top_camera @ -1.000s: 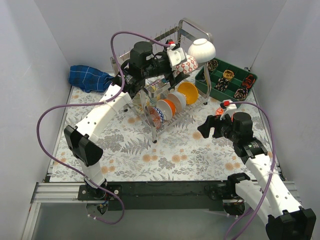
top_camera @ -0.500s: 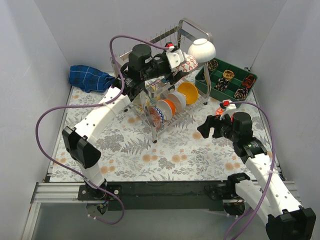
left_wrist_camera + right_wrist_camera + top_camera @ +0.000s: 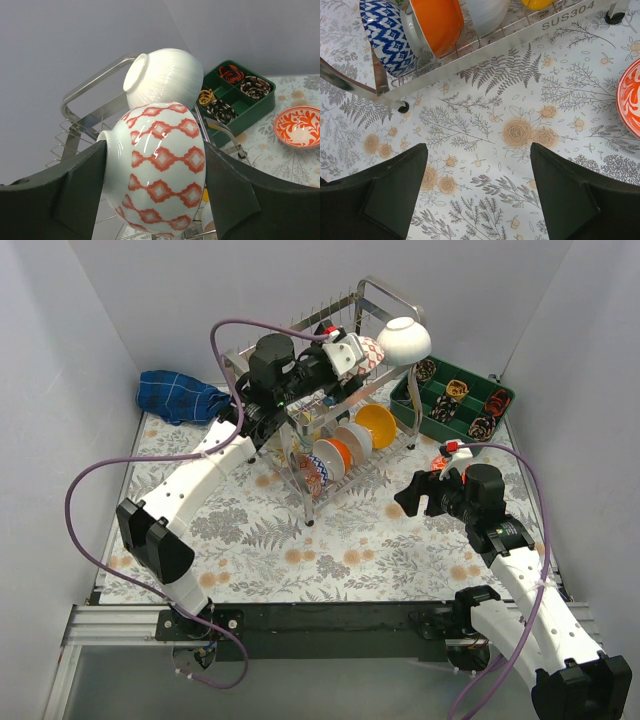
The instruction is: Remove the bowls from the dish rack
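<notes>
lifting a red-and-white bowl (image 3: 162, 165) out of the top tier of the dish rack (image 3: 385, 285).

the left gripper (image 3: 155, 195) is clamped on the bowl, one finger against each side of it, high at the back of the rack and right beside a white bowl (image 3: 165, 75) that sits upside down with its foot pointing up. the held bowl is round, so it has no real long side; its patterned outer wall faces the camera, and which way its mouth points cannot be told. the step looks like pulling this bowl clear. next it likely needs carrying off the rack without knocking the white bowl, then setting down on the table (image 3: 520, 200), perhaps near the orange patterned bowl (image 3: 299, 126) already lying there. the right gripper (image 3: 477, 150) hangs spread wide over the table, holding nothing. more bowls (image 3: 345, 445) stand on edge in the lower tier.
</notes>
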You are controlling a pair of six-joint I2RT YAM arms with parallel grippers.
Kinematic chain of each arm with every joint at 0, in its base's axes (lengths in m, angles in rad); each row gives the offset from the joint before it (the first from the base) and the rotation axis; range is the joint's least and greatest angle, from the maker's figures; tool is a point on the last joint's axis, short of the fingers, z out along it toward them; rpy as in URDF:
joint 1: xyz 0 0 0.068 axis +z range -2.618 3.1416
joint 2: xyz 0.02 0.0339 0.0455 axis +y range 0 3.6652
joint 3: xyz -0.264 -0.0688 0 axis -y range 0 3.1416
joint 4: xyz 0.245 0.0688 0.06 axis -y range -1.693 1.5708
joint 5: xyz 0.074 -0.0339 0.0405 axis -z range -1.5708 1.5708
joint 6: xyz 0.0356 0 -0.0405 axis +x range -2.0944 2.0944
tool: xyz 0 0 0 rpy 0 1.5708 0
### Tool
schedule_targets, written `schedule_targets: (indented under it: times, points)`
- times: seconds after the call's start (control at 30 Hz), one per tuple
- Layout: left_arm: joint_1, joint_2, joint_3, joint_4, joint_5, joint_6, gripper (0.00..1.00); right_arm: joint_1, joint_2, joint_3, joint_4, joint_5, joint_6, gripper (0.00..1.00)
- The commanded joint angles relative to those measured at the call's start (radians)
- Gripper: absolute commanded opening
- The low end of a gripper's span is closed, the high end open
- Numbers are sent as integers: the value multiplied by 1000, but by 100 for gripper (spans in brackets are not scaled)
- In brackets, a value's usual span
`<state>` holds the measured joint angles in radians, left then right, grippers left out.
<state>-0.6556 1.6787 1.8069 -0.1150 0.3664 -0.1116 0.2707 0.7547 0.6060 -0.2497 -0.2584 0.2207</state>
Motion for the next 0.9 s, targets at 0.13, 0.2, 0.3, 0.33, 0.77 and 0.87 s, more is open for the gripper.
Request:
schedule_targets:
  times: [0.13, 0.2, 0.3, 0.33, 0.77, 0.87]
  points:
    - [5, -128, -1, 144, -119, 4, 22, 7, -6, 12, 30, -12, -4, 91]
    - [5, -149, -12, 153, -156, -11, 21, 7, -6, 15, 27, -12, -3, 91]
    - [5, -189, -35, 166, -204, -51, 21, 7, -11, 20, 20, -15, -1, 91]
    - [4, -198, -41, 167, -217, -59, 20, 5, -15, 20, 18, -13, -1, 91]
    - [5, -436, -95, 28, -521, -178, 19, 7, -35, 32, -8, -4, -7, 91]
    - [5, -482, -119, -28, -633, -191, 19, 7, -37, 35, -10, -15, -6, 91]
